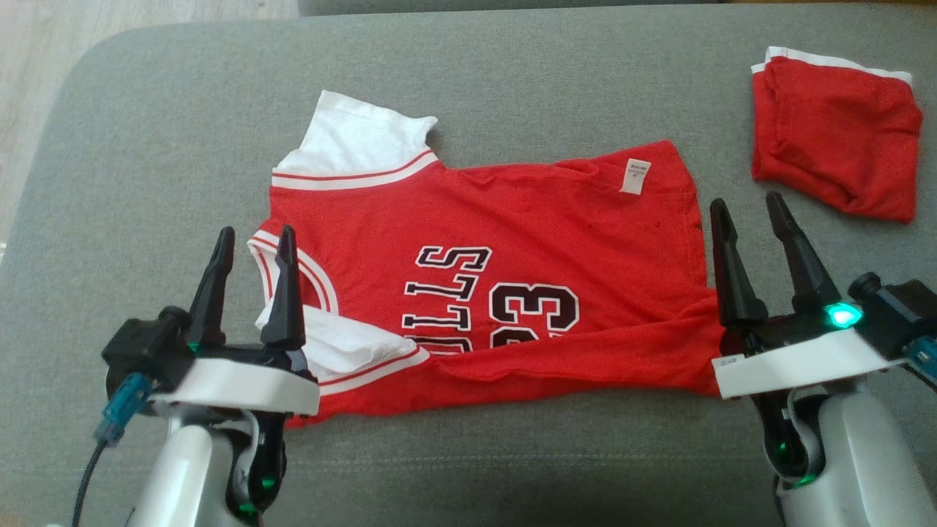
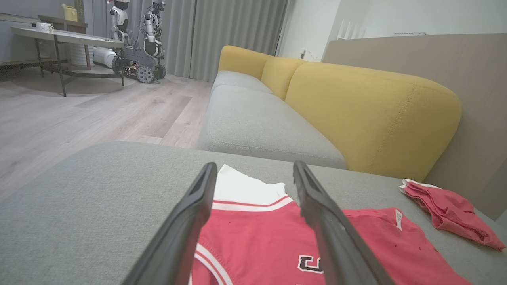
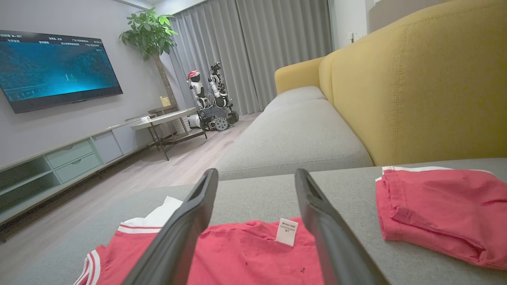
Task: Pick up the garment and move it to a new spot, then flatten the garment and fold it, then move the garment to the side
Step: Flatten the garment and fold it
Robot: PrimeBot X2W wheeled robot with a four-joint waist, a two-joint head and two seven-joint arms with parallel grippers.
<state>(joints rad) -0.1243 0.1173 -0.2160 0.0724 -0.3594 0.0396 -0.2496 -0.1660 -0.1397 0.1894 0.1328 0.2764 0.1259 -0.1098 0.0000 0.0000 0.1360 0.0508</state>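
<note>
The garment (image 1: pixel 512 241) is a red basketball jersey with white sleeves and black lettering, lying spread on the grey cushion, its near edge folded over. My left gripper (image 1: pixel 252 234) is open above the jersey's neck end, holding nothing. At the hem end my right gripper (image 1: pixel 748 206) hovers open and empty. In the left wrist view the jersey (image 2: pixel 253 237) lies below the open left gripper (image 2: pixel 254 166). The right wrist view has the jersey (image 3: pixel 253 253) with its white tag between the open fingers of the right gripper (image 3: pixel 256 172).
Folded red shorts (image 1: pixel 838 135) lie at the cushion's far right, also seen as red shorts (image 3: pixel 439 209). A yellow sofa back (image 2: pixel 372 114) rises behind. The grey cushion's (image 1: pixel 146 146) rounded left edge drops to wooden floor. Another robot (image 2: pixel 134 39) stands by a table far off.
</note>
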